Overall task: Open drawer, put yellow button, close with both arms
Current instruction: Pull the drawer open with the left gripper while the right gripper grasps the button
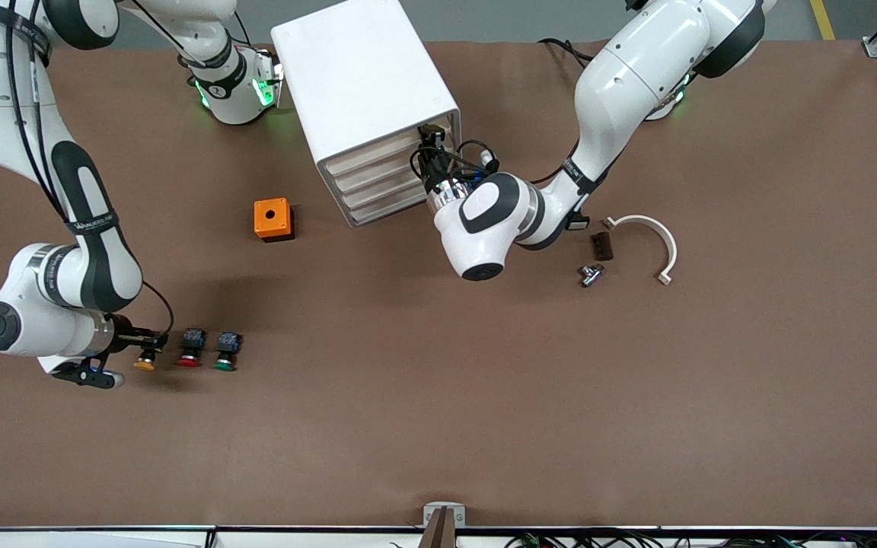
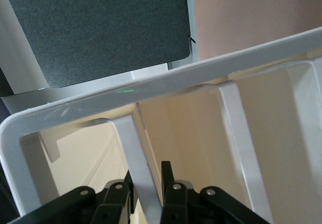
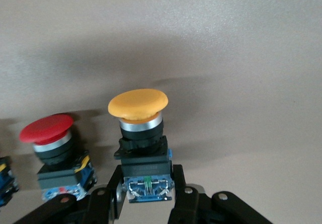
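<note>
i see the white cabinet standing at the arms' end of the table, its drawer at the top of the stack of four and shut or nearly so. my left gripper is at that drawer's front, fingers nearly together, pinching a thin white rib there. my right gripper sits low toward the right arm's end, fingers clamped on the body of the yellow button, which stands just beside the red button and the green button.
</note>
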